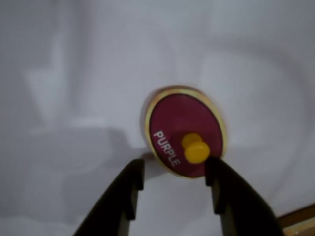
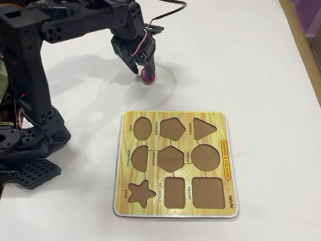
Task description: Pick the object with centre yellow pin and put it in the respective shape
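The arm is reaching for the purple oval piece (image 1: pixel 186 136), which lies on the white desk (image 2: pixel 241 60) well apart from the yellow shape board (image 2: pixel 175 116), beyond the board's top edge in the overhead view. The jaws (image 1: pixel 175 173) stand open, one finger on either side of the piece's near rim; in the wrist view the right finger looks to be just beside the yellow knob (image 1: pixel 195 148), not gripping it.

To do this well, I'd judge the jaws need to centre on the knob — they sit a little left of it now — then come down and close squarely, so the piece lifts flat. After that it goes to the oval cutout (image 2: pixel 143 127) at the board's top left.

Counting: one piece, one knob, one board and eight cutouts — oval, pentagon, triangle, semicircle, hexagon, circle, star, square — plus one labelled rectangle, nine all told.
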{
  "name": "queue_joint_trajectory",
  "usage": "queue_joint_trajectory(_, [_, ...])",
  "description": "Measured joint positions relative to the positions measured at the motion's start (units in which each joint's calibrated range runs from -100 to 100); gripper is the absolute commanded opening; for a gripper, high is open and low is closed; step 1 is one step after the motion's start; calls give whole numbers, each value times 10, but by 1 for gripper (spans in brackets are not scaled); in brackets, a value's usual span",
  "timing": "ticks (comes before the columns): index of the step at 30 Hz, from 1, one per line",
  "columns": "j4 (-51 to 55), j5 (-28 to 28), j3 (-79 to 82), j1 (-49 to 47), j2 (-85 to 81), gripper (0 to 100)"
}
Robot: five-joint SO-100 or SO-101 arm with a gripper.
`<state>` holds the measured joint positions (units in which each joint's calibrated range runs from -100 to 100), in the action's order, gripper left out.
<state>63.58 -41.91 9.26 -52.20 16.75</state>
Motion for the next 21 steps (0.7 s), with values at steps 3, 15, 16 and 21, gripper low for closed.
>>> queue_joint_trajectory(3, [0, 0, 0, 1, 3, 15])
queue_joint_trajectory(15, [0, 3, 0, 25, 3, 15])
queue_joint_trajectory(16, [0, 3, 0, 31, 3, 15])
queue_joint_trajectory(21, [0, 3, 0, 37, 3, 15])
